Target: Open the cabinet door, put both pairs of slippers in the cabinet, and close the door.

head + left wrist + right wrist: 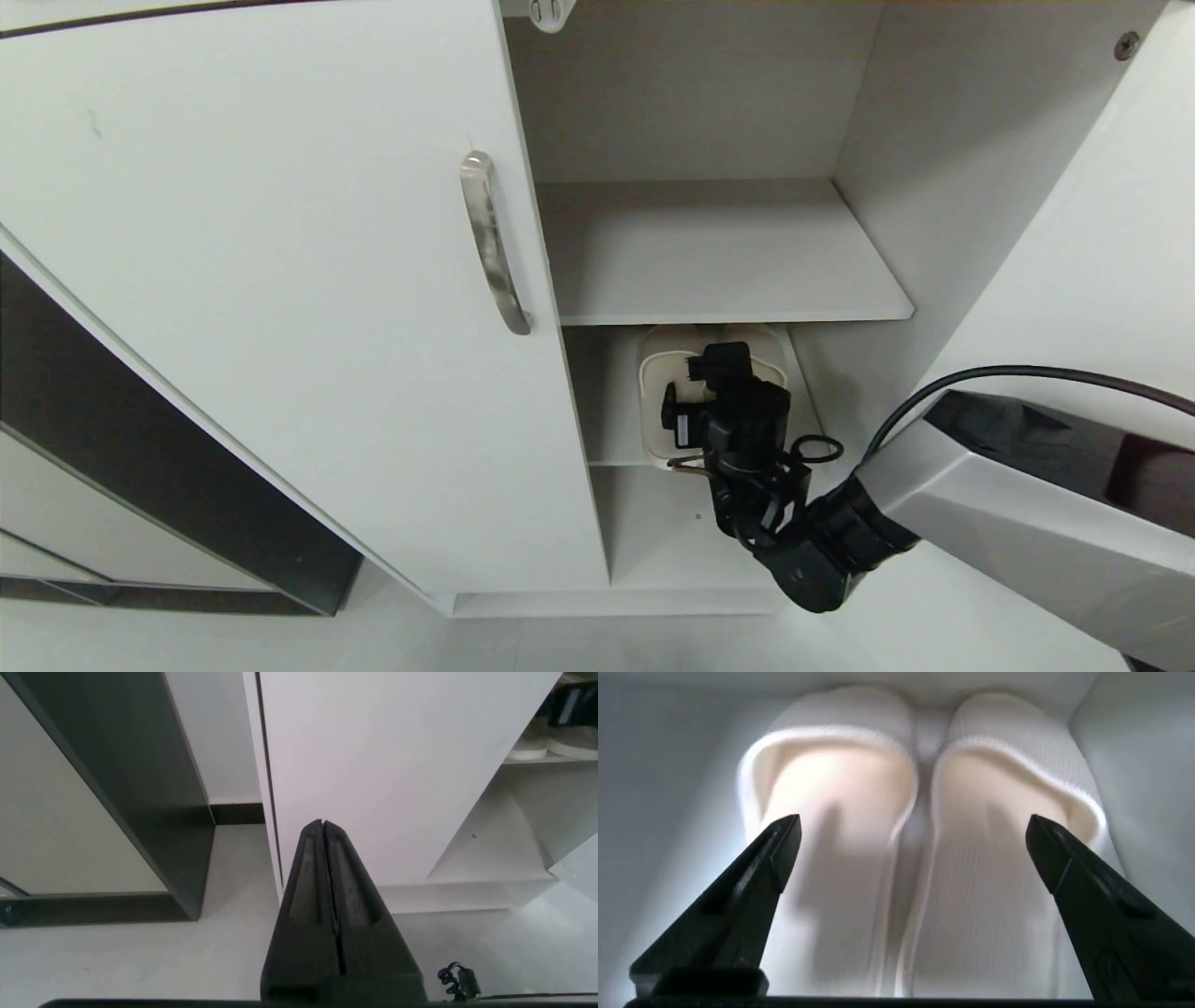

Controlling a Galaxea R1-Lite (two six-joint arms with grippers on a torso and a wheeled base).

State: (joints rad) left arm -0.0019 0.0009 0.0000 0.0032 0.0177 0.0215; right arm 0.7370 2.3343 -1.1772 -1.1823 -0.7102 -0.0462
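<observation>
A pair of white slippers (656, 378) (999, 887) lies side by side on the middle shelf of the cabinet, toes pointing inward. My right gripper (714, 366) (912, 829) is inside that compartment just behind the heels. It is open, one finger on each side of the pair, gripping nothing. The arm hides part of the slippers in the head view. My left gripper (322, 831) is shut and empty, low near the floor, pointing at the bottom of the closed left door (392, 756).
The left cabinet door (280, 280) with its metal handle (495, 243) is closed. The right door (1102, 233) stands swung open beside my right arm. An upper shelf (719, 252) and the bottom compartment (653, 541) are bare. A dark panel (140, 448) stands at left.
</observation>
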